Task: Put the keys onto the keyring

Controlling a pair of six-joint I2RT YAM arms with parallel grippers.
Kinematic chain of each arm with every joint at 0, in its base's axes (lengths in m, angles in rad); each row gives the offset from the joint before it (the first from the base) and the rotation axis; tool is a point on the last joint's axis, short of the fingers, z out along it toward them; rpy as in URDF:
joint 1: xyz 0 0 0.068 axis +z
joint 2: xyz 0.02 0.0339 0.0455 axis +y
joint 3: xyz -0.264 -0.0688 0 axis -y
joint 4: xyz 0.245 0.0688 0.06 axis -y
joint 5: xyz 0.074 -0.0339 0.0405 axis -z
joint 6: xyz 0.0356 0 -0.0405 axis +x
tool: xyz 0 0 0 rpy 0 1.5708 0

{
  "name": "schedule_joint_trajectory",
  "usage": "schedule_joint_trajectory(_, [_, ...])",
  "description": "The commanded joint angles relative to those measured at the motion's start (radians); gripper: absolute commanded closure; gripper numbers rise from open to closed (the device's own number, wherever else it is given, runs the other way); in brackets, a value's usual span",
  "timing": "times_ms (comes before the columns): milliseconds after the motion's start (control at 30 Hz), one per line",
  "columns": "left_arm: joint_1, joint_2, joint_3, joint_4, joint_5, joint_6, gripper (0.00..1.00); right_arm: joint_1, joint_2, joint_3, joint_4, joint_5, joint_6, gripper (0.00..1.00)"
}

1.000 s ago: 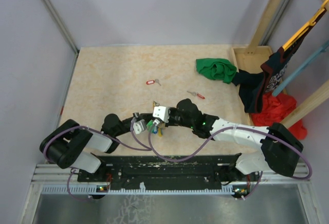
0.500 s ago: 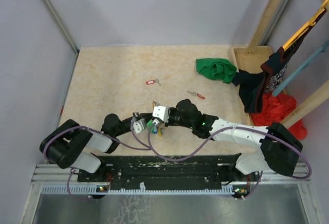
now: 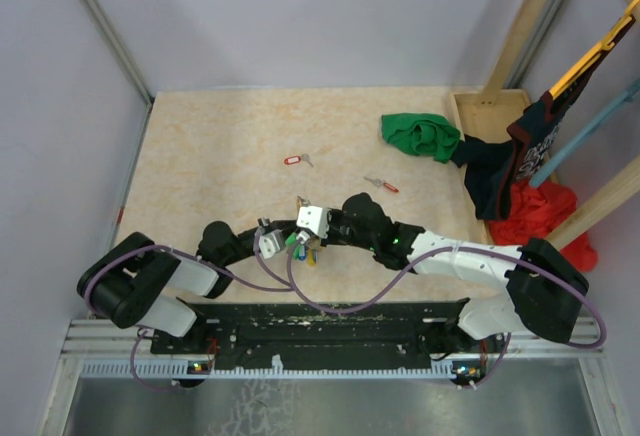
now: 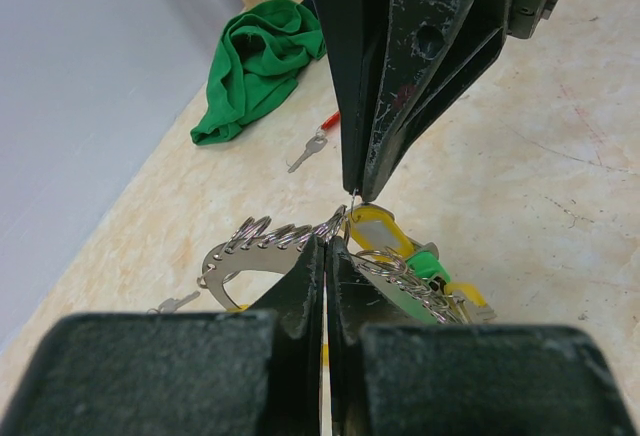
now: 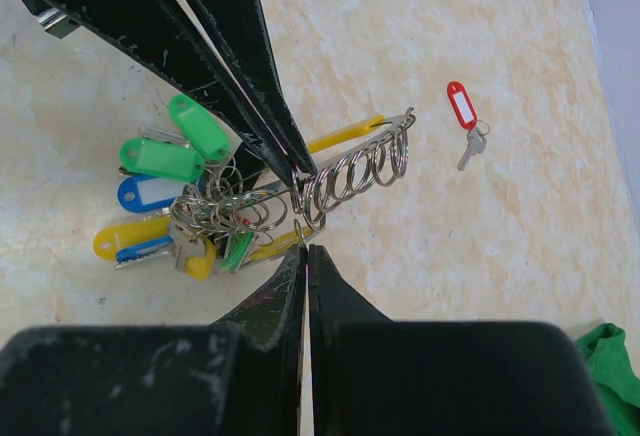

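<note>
Beige tabletop [image 3: 220, 146]: at its 6 o'clock edge the keyring [image 5: 352, 168] is held, plastic tags [image 5: 160, 161] bunched at the ring's 8 o'clock. Left gripper [image 4: 325, 248] and right gripper [image 5: 305, 248] both appear to pinch its wire, jaws closed. Best to steady one side and twist gently so the coil gap opens.

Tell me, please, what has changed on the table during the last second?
Nothing visibly changed. The left gripper and the right gripper keep their fingers shut, with the tips meeting at the keyring near the front edge. The red-tagged key, the red-headed key and the green cloth lie where they were.
</note>
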Motion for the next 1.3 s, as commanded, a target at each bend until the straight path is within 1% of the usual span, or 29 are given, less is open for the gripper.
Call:
schedule_joint_trajectory(0, [-0.007, -0.019, 0.012, 0.048, 0.009, -0.025, 1.00, 0.023, 0.010, 0.034, 0.051, 0.007, 0.019, 1.00])
schedule_joint_trajectory(667, [-0.007, -0.018, 0.012, 0.059, 0.012, -0.045, 1.00, 0.033, 0.018, 0.036, 0.071, 0.051, 0.035, 1.00])
schedule_joint_trajectory(1267, [-0.007, -0.016, 0.018, 0.058, 0.008, -0.075, 1.00, 0.039, 0.018, 0.035, 0.114, 0.018, 0.077, 1.00])
